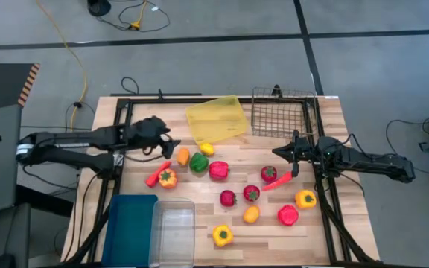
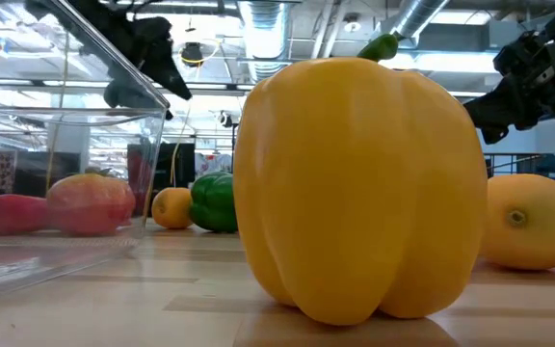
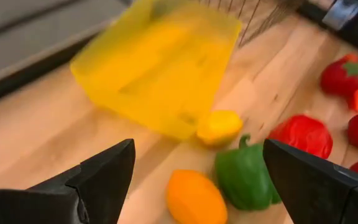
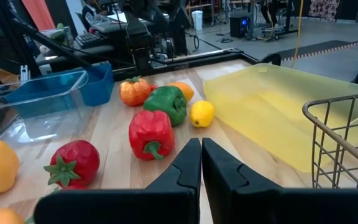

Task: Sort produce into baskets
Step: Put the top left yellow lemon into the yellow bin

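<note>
The main risk from here, as I judge it, is crowding: the left gripper [image 1: 171, 141] is hovering over a tight cluster where an orange piece [image 3: 196, 198], a green pepper [image 3: 246, 177] and a small yellow lemon [image 3: 219, 126] are lying close together, the lemon sitting right against the rim of the yellow tray [image 1: 216, 117]. Coming down with the jaws this wide could straddle two pieces at once or knock the rounded lemon rolling across the worktop [image 1: 326, 234]; a nudge to the light tray, which is lying skewed beside the wire mesh basket [image 1: 281, 112], could also shift it. The left jaws are standing spread wide, holding nothing and touching nothing, with the cluster showing between them. The right gripper [image 1: 287, 152] is waiting near the basket's front edge with its jaws pressed together and empty, pointing toward a red pepper [image 4: 150, 134] and a red tomato [image 4: 73, 163]; it is close to a carrot [image 1: 280, 180], and a swing from that arm could sweep it. Nearly all the produce is lying loose on the worktop, spread between the two arms, while the blue bin [image 1: 129, 227] and clear bin [image 1: 172, 231] at the near edge and the mesh basket are showing nothing inside, so sorting appears barely begun.
</note>
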Robot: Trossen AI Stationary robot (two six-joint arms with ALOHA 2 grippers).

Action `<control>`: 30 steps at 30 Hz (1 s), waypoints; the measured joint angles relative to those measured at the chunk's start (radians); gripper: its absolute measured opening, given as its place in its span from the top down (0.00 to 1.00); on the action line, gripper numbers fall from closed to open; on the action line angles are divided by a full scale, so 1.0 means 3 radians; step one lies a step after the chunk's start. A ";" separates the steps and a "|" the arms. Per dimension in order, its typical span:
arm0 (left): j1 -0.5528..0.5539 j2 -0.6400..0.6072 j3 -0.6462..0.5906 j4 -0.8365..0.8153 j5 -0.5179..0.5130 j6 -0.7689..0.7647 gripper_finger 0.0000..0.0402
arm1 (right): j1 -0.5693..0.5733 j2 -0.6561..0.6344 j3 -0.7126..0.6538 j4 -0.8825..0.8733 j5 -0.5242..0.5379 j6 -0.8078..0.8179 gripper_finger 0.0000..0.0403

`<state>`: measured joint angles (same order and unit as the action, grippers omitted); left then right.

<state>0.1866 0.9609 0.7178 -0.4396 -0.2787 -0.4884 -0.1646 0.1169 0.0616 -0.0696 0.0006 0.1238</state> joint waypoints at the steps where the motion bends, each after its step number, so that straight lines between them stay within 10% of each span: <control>1: 0.0001 0.0101 0.0060 -0.0072 0.0045 -0.0055 0.15 | 0.0000 0.0000 0.0001 0.0000 0.0000 0.0000 0.89; 30: 0.0001 0.1591 0.0155 -0.0206 0.0559 -0.0454 0.15 | 0.0000 0.0000 0.0008 -0.0017 0.0000 0.0001 0.89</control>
<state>0.1867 1.4383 0.7643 -0.5013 -0.1110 -0.6247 -0.1646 0.1169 0.0639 -0.0746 0.0006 0.1241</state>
